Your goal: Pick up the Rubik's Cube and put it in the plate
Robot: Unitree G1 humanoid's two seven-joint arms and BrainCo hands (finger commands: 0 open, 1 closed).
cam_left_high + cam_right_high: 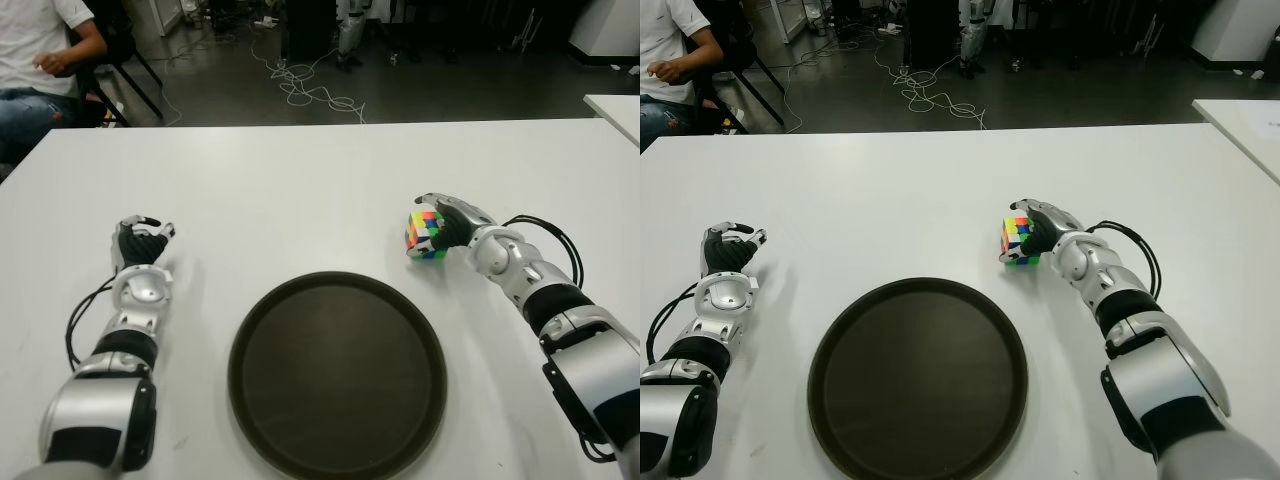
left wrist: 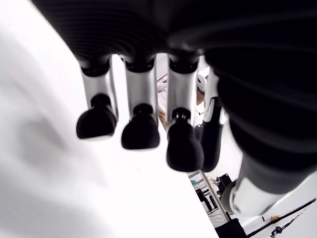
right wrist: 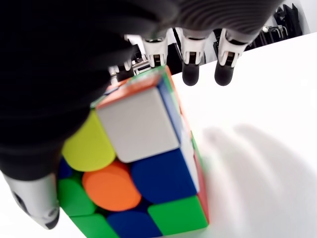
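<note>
The right arm reaches forward and inward, its right hand [image 1: 450, 222] cupped with the palm and thumb close against one side and the fingers [image 3: 191, 74] reaching past the far side — not closed — while the left hand [image 1: 140, 243] shows at the far left, fingers loosely curled, holding nothing.

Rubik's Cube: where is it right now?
The Rubik's Cube sits on the white table, against the right robot hand, beyond the plate's right rim.
</note>
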